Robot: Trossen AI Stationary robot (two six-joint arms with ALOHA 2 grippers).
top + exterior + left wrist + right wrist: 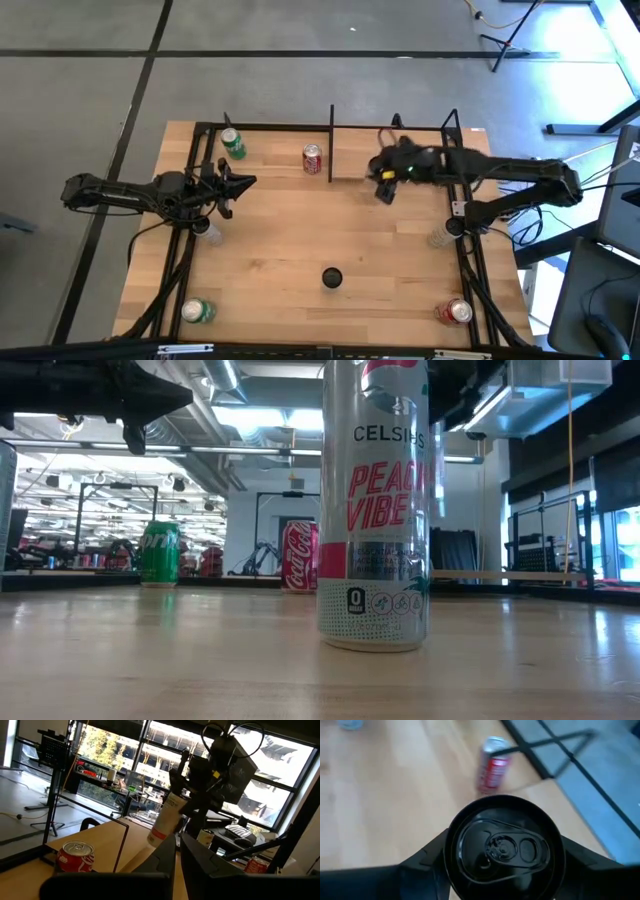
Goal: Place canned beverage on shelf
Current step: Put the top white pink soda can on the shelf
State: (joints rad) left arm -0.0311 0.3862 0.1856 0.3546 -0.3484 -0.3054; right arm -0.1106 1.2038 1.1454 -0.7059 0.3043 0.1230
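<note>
My right gripper [385,180] is shut on a slim white can with a red band and a black top [166,817], over the far right part of the table. It is next to the shelf's black bars [332,140]. The can's top fills the right wrist view [502,847]. A red can [312,158] and a green can [232,143] stand upright inside the black frame at the far edge. My left gripper [240,183] is shut and empty at the table's left, pointing toward the right arm. My right gripper pinches the slim can between its two fingers [427,857], on opposite sides of its wall just below the top rim [451,845]. The fingers lie across the can. The can hangs tilted below them, its lower end [154,836] slanting toward the left arm. It looks clear of the table.
A tall silver Celsius can [372,510] stands at the table's middle near side [331,278]. A green can [197,311] stands at the near left corner and a red can [456,312] at the near right. Thin black posts [545,747] rise around the shelf.
</note>
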